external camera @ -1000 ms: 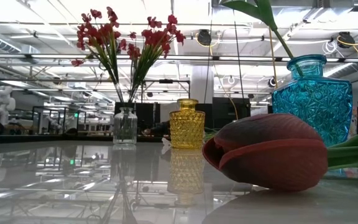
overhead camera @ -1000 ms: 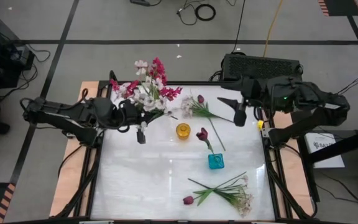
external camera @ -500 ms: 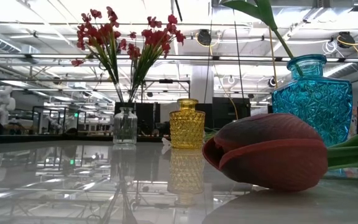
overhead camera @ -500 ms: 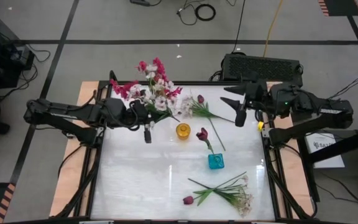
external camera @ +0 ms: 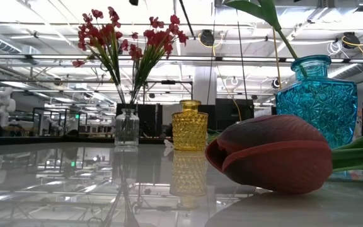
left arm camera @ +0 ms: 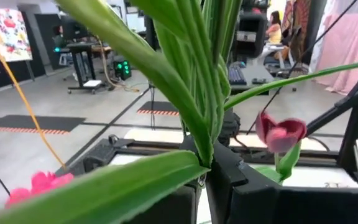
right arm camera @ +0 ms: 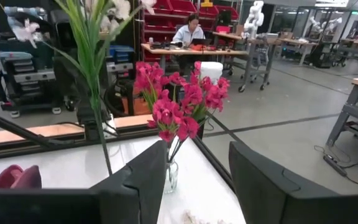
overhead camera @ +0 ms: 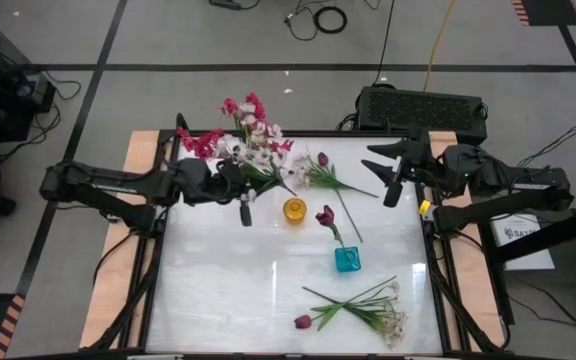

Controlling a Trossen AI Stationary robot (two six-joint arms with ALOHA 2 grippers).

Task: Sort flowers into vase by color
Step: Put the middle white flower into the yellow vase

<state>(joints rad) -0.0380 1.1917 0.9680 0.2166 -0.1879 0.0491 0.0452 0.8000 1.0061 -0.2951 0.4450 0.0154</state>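
Note:
My left gripper (overhead camera: 244, 206) is shut on a white-blossom sprig (overhead camera: 255, 152), lifted over the table's far left, just left of the yellow vase (overhead camera: 294, 210). Magenta-pink flowers (overhead camera: 200, 142) stand in a clear vase (external camera: 126, 128) behind it. A teal vase (overhead camera: 347, 259) holds one maroon tulip (overhead camera: 325, 215). A tulip with white sprigs (overhead camera: 320, 170) lies flat near the far edge. Another bundle of tulip and white sprigs (overhead camera: 363, 312) lies near the front edge. My right gripper (overhead camera: 392, 186) hangs open over the far right, touching nothing. My left gripper pinches the white sprig by the lower part of its green stems (left arm camera: 205, 134) between its two fingers. The stems rise upright out of the grip and the sprig is lifted clear of the table, blossoms on top.
The yellow vase (external camera: 189, 125) stands between the clear vase and the teal vase (external camera: 316, 91). A maroon tulip head (external camera: 273, 153) lies close to the low camera. Bare white tabletop (overhead camera: 238, 290) stretches over the near left. People sit at desks beyond the table.
My left gripper has carried the white sprig toward the table's right, closer to the yellow vase, keeping it upright. My right gripper has drawn back slightly toward the right edge, still open.

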